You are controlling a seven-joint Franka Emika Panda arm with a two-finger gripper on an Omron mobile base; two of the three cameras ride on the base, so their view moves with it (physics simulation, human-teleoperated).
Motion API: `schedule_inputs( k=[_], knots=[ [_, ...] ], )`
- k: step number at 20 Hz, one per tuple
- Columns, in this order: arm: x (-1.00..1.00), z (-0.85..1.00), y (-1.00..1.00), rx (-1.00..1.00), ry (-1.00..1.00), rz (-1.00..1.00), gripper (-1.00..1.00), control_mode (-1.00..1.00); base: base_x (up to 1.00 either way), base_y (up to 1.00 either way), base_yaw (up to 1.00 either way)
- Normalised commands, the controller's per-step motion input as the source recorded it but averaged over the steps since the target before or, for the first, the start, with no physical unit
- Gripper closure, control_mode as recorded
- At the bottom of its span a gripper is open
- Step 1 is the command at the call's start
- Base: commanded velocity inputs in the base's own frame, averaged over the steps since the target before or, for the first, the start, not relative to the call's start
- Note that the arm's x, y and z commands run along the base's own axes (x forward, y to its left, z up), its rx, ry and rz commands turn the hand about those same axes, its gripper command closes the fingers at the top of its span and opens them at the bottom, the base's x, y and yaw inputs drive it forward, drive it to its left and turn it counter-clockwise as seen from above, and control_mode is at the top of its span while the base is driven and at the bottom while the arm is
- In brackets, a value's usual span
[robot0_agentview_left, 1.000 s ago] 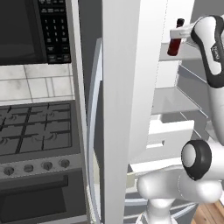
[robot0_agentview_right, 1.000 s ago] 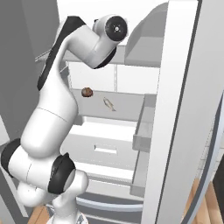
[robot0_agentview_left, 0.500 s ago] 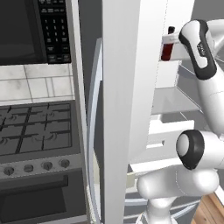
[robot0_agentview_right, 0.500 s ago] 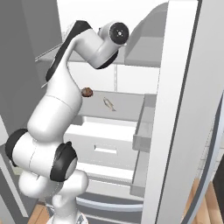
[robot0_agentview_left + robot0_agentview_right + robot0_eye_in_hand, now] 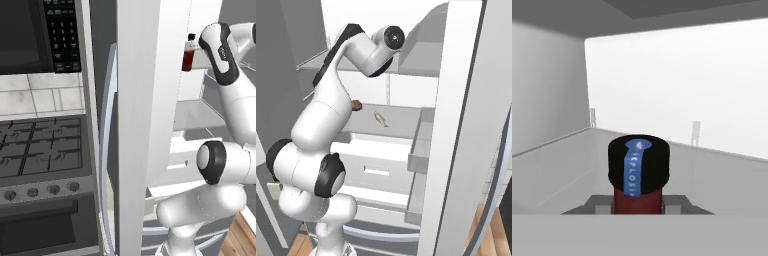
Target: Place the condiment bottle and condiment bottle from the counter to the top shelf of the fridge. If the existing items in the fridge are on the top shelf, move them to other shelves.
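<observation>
- You have the gripper (image 5: 639,204) clamped on 1 condiment bottle (image 5: 638,172): dark red body, black cap with a blue label strip, the fingers tight on either side of it in the hand view.
- Landmark is the fridge's top shelf (image 5: 712,170). In the hand view the bottle sits above the front part of that pale shelf floor, back wall well beyond it.
- In the left base view the same bottle (image 5: 188,53) shows upright just past the edge of the open fridge door (image 5: 145,100), level with the top shelf.
- Change over the last second: the bottle has shifted left and a little lower in the left base view, closer to the door edge, and the arm's (image 5: 361,50) upper links have swung further in. Grip unchanged throughout.
- Your reading: carry phase is nearly over, bottle now at the front edge of the top compartment, not yet set down.
- Below the top shelf, 1 brown round item (image 5: 356,105) and 1 small pale fish-like item (image 5: 380,118) lie on the next shelf, well apart from the bottle. The top shelf's visible part looks free of them, so no relocation seems needed.
- Next you likely lower and release; the 2nd bottle would remain to fetch.
</observation>
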Motion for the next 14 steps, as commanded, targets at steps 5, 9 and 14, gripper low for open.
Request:
schedule_inputs(
  k=[5, 9, 14],
  knots=[
    [0.13, 0.38, -0.04, 0.02, 0.13, 0.00, 1.00, -1.00, 0.00, 0.00, 0.00],
    [0.00, 0.04, 0.00, 0.00, -0.01, 0.00, 1.00, -1.00, 0.00, 0.00, 0.00],
    [0.05, 0.00, -0.02, 0.00, -0.08, 0.00, 1.00, -1.00, 0.00, 0.00, 0.00]
  ],
)
